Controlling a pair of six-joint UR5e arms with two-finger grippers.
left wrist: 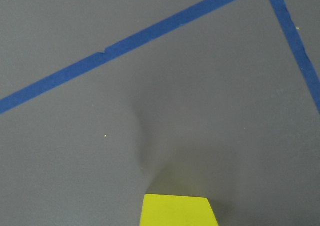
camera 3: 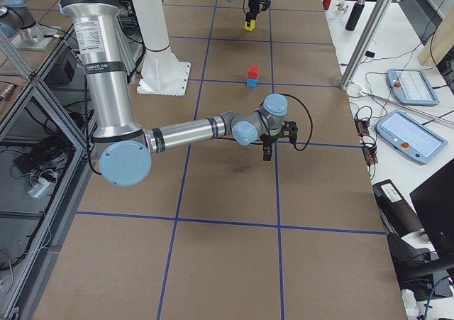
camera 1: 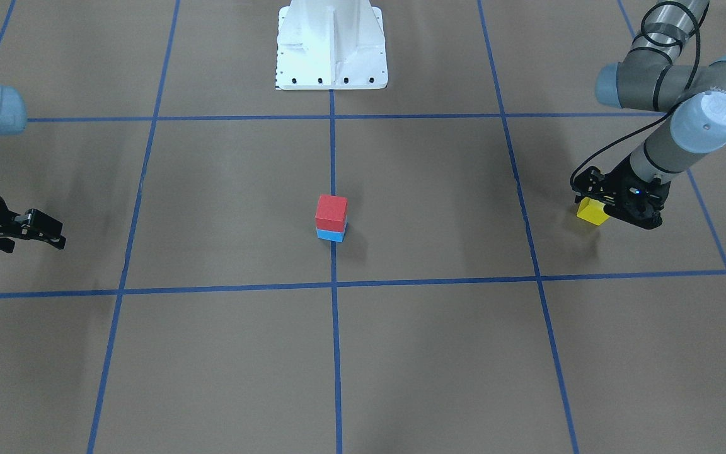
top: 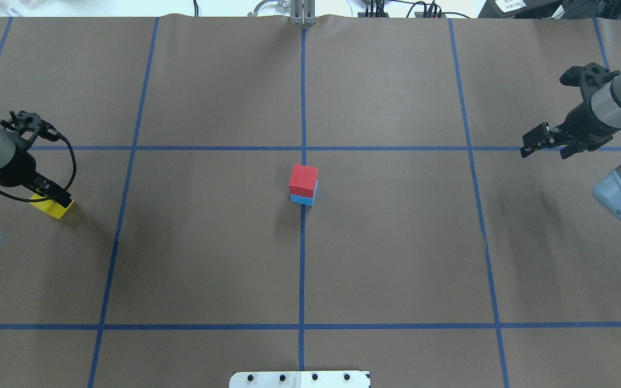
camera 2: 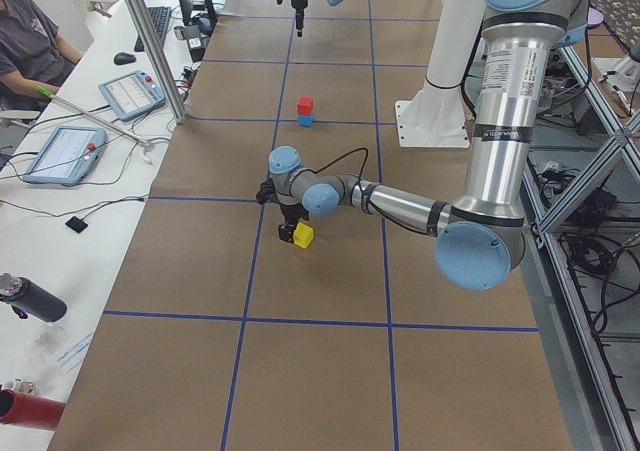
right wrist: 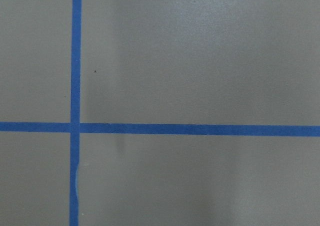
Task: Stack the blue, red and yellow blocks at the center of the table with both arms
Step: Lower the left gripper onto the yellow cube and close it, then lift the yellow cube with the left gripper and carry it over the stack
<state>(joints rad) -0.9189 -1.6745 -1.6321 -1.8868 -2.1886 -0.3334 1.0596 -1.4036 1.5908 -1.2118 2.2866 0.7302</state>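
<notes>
A red block (camera 1: pixel 331 212) sits on a blue block (camera 1: pixel 330 235) at the table's centre, on the middle tape line; the stack also shows in the overhead view (top: pixel 303 180). My left gripper (camera 1: pixel 595 205) is far out on my left side, open at the yellow block (camera 1: pixel 592 211), which rests on the paper. The yellow block also shows in the overhead view (top: pixel 54 208) and at the bottom edge of the left wrist view (left wrist: pixel 177 211). My right gripper (top: pixel 538 141) is open and empty, above the table far out on my right side.
The white robot base (camera 1: pixel 331 44) stands at my edge of the table. Blue tape lines (top: pixel 302 269) divide the brown paper into squares. Tablets and cables (camera 2: pixel 65 151) lie on a side bench beyond the table's far edge.
</notes>
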